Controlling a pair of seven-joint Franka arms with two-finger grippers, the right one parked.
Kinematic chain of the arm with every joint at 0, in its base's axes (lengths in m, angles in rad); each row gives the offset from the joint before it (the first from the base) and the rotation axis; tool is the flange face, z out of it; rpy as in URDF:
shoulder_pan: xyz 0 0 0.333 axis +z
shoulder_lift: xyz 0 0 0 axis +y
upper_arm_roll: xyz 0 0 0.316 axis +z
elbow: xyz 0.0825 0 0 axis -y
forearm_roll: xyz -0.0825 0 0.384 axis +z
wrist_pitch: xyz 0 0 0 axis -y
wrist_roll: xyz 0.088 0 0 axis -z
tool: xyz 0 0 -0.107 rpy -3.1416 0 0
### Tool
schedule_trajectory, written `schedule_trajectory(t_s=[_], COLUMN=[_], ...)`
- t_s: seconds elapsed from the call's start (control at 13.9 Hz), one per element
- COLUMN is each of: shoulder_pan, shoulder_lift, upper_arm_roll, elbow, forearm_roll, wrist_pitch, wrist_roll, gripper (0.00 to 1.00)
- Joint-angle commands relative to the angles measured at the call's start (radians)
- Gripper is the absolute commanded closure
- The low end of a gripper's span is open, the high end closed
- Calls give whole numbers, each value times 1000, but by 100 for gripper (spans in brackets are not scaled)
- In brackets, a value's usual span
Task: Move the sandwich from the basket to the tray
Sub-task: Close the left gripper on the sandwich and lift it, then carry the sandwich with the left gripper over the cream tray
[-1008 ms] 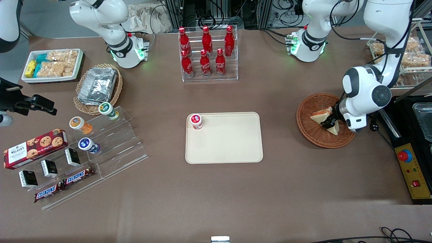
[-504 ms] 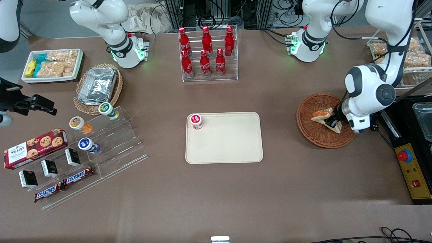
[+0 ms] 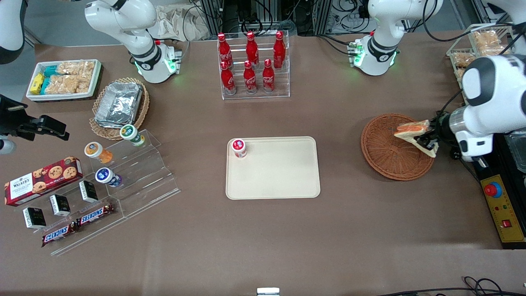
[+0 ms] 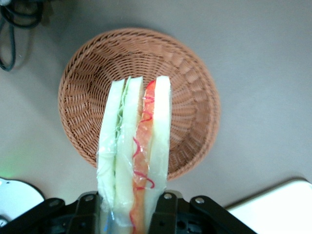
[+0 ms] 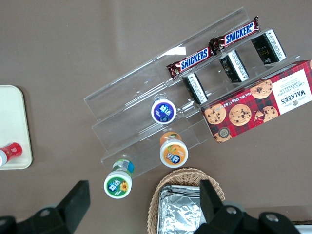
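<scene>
My left gripper (image 3: 427,142) (image 4: 129,204) is shut on the clear-wrapped sandwich (image 3: 413,130) (image 4: 135,156), a white bread wedge with orange-red filling, and holds it lifted above the rim of the round reddish-brown wicker basket (image 3: 388,154) (image 4: 83,92). The basket under it holds nothing else. The cream-beige tray (image 3: 283,176) (image 4: 278,207) lies flat at the table's middle, toward the parked arm from the basket, with a small red-capped bottle (image 3: 238,147) standing in one corner.
A clear rack of red cola bottles (image 3: 251,65) stands farther from the front camera than the tray. A black control box with a red stop button (image 3: 499,205) sits beside the basket at the working arm's end. Snack displays (image 3: 102,181) crowd the parked arm's end.
The gripper has risen out of the basket with the sandwich and shifted toward the working arm's end of the table; the sandwich now hangs above the basket's rim.
</scene>
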Motion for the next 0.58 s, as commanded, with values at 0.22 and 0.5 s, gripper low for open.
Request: schedule_trajectory(t_s=[0.22,0.5], shoulder_pan=[-10,-18], shoulder_lift=[29,91], upper_arm_roll=[-85,-232], elbow=[193,282], forearm_roll=[10,13], wrist_pitch=[-111,-111], wrist_roll=[164,207], gripper=[68,68])
